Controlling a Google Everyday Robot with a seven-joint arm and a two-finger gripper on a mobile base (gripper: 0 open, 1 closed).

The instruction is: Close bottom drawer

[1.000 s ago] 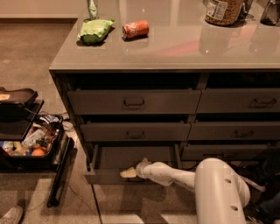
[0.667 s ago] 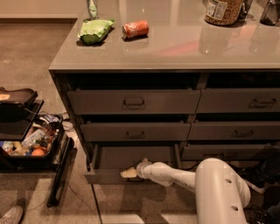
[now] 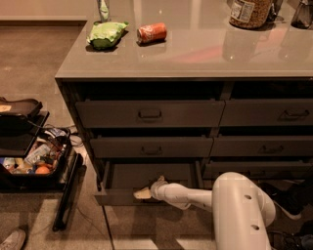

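Observation:
The bottom drawer (image 3: 113, 197) is the lowest of the left three-drawer column of a grey cabinet. It stands pulled out, its low front forward of the drawers above and its inside showing. My gripper (image 3: 143, 193), on a white arm reaching from the lower right, is at the middle of the drawer's front edge, right where the handle would be. The handle is hidden behind it.
Two closed drawers (image 3: 149, 114) sit above. The countertop (image 3: 195, 53) carries a green bag (image 3: 105, 34), a red can (image 3: 152, 32) and a jar (image 3: 249, 12). A black tray of clutter (image 3: 34, 163) stands on the floor to the left. A shoe (image 3: 12, 239) is at the bottom left.

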